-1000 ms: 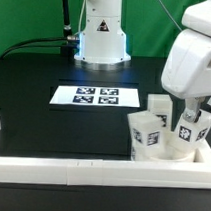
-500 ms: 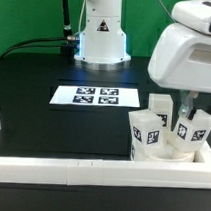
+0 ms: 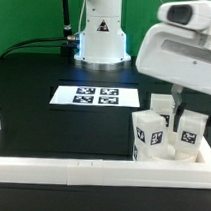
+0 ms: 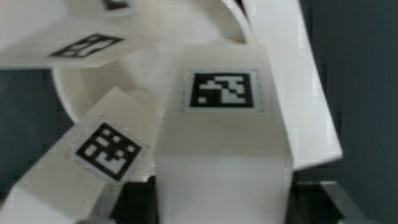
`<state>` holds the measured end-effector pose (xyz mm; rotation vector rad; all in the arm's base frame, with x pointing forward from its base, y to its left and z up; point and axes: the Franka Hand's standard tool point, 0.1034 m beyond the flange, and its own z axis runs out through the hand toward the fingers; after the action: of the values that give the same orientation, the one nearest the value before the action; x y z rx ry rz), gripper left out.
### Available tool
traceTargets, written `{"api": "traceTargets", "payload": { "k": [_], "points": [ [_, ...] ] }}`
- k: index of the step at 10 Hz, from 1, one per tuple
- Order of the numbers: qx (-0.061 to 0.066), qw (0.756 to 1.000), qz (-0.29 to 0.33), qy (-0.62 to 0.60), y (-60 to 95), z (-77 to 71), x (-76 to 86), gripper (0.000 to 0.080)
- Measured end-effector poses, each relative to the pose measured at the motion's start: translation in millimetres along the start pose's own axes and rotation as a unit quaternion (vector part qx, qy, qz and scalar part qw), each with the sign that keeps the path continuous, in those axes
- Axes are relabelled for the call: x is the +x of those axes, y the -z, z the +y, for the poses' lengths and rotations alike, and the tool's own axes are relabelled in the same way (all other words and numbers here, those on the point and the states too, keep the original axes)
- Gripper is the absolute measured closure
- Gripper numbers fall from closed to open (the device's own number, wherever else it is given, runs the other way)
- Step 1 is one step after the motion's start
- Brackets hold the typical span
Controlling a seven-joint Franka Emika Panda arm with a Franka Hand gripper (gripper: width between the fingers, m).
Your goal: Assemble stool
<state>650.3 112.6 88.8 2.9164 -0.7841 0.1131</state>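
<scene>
Stool parts sit at the exterior view's right, against the white border rail [image 3: 80, 170]: the round seat [image 3: 177, 149] with tagged leg blocks standing on it, one nearer [image 3: 148, 135] at left, one behind and one at right in the gripper. Doing this step well likely means keeping the leg upright over its socket and turning it to screw it in, without knocking the neighbouring legs. The gripper [image 4: 214, 196] straddles the tagged leg [image 4: 221, 110] in the wrist view, fingers close on either side, though a firm clamp cannot be confirmed.
</scene>
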Motion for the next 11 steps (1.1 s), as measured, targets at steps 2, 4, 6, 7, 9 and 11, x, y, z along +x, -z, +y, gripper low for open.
{"api": "traceTargets", "payload": {
  "k": [2,4,6,7,9,11],
  "points": [
    [-0.003,0.999,-0.001,-0.053,0.1,0.9,-1.2,0.0465],
    [-0.005,0.993,-0.001,-0.117,-0.3,3.3,-0.4,0.0465],
    [0.001,0.965,-0.013,-0.264,-1.6,9.4,0.5,0.0465],
    [0.005,0.949,-0.017,-0.315,-1.7,10.5,-0.8,0.0465],
    [0.020,0.898,-0.024,-0.438,-1.0,11.5,-4.4,0.0465],
    [0.018,0.884,-0.025,-0.467,-1.1,12.2,-4.5,0.0465]
  ]
}}
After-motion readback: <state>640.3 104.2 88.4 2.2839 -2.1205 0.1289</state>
